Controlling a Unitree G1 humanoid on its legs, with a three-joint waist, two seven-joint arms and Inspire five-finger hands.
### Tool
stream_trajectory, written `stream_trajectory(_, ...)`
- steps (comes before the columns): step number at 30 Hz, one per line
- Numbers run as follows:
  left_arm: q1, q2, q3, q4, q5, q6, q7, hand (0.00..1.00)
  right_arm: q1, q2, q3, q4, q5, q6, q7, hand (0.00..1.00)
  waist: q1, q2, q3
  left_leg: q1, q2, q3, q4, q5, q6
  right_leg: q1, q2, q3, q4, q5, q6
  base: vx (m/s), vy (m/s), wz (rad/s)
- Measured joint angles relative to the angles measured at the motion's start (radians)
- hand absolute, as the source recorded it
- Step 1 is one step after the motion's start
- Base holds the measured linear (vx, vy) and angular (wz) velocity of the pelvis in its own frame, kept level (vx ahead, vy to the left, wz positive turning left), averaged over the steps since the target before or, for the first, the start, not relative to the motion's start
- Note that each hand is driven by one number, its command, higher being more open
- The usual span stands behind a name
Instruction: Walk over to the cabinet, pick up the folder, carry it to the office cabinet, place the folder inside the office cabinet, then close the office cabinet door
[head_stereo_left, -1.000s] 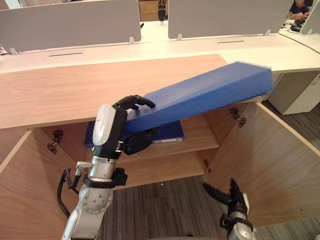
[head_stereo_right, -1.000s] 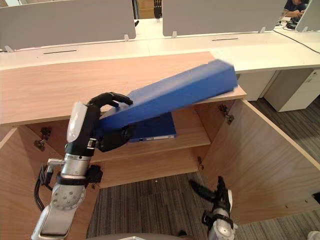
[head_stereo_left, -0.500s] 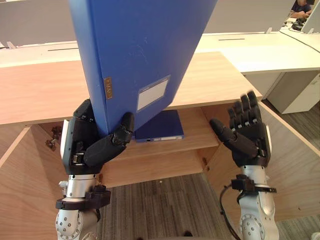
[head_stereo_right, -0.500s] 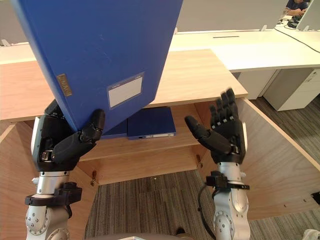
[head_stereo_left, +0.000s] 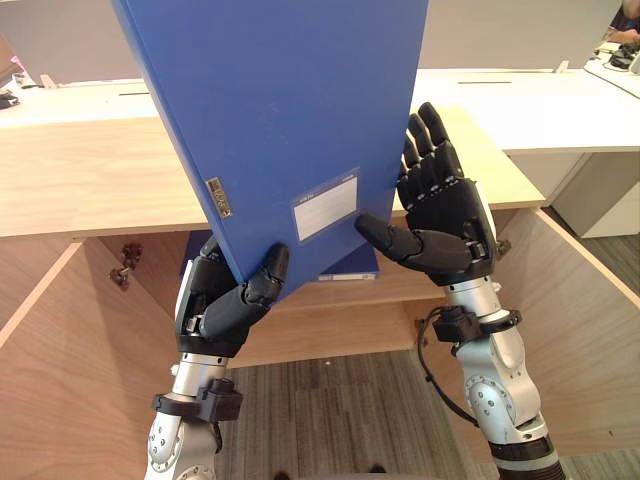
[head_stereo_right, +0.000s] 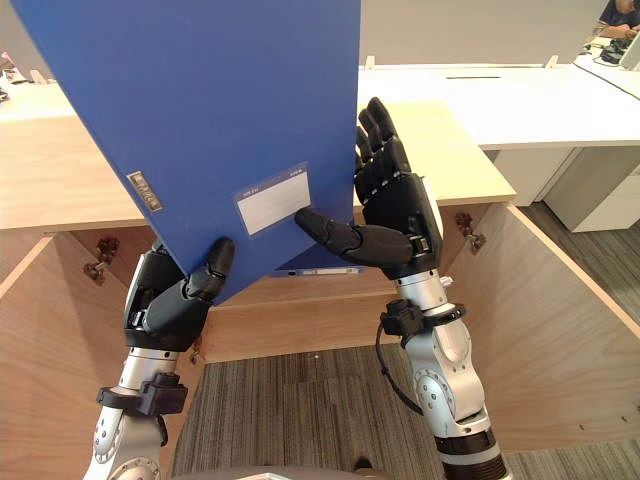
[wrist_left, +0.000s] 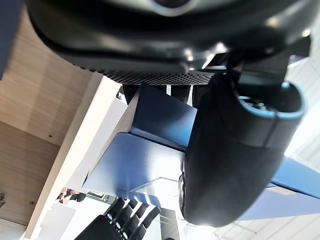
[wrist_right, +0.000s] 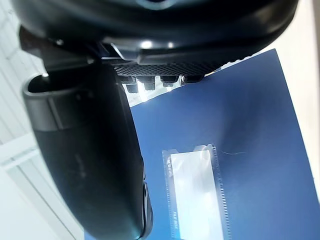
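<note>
large blue rigid folder (head_stereo_left: 270, 100) upright. left hand (head_stereo_left: 225, 305) fingers curl round its lower corner, gripping. right hand (head_stereo_left: 445, 215) fingers straight beside its edge, thumb laid across its face.

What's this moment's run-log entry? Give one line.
folder: held upright; left robot hand: shut on its lower corner; right robot hand: open, thumb against its face; cabinet: doors open
</note>
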Motion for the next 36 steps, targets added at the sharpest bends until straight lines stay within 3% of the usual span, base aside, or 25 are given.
stream_trajectory(9, 0.016, 0.007, 0.0, 0.033, -0.104, 0.001, 0.002, 0.0, -0.112, -0.083, 0.062, 0.082, -0.001, 0.0, 0.0, 1.0, 0.013, 0.004, -0.007, -0.013, 0.002, -0.023, 0.0, 0.016, 0.001, -0.002, 0.0, -0.019, 0.004, 0.0, 0.0, -0.05, -0.041, 0.07)
stream_trajectory(17, 0.019, 0.062, 0.003, 0.04, -0.11, 0.016, 0.005, 0.0, -0.159, -0.15, 0.104, 0.19, -0.015, -0.005, 0.016, 1.0, 0.011, 0.009, -0.021, -0.026, 0.002, -0.031, -0.006, 0.026, -0.004, -0.014, 0.0, -0.025, 0.012, 0.001, -0.001, -0.06, -0.027, 0.03)
stream_trajectory(27, 0.02, 0.084, -0.017, 0.039, -0.101, 0.05, 0.002, 0.0, -0.195, -0.152, 0.138, 0.399, -0.045, 0.035, 0.014, 1.0, 0.019, 0.03, -0.048, -0.038, 0.002, -0.043, -0.006, 0.046, 0.0, -0.024, 0.0, -0.037, 0.016, 0.003, -0.004, -0.04, -0.016, 0.04)
stream_trajectory(28, 0.02, 0.086, -0.016, 0.039, -0.101, 0.053, 0.002, 0.0, -0.196, -0.15, 0.138, 0.405, -0.041, 0.036, 0.015, 0.0, 0.021, 0.03, -0.048, -0.04, 0.002, -0.043, -0.006, 0.048, -0.001, -0.025, 0.0, -0.037, 0.016, 0.003, -0.005, -0.04, -0.008, -0.01)
stream_trajectory(36, 0.006, 0.086, -0.005, 0.039, -0.11, 0.055, 0.003, 0.0, -0.266, -0.135, 0.143, 0.492, 0.047, 0.033, 0.069, 0.0, 0.037, 0.03, -0.048, -0.04, 0.001, -0.042, -0.005, 0.054, 0.001, -0.031, 0.0, -0.038, 0.016, 0.006, -0.006, -0.02, -0.002, 0.0)
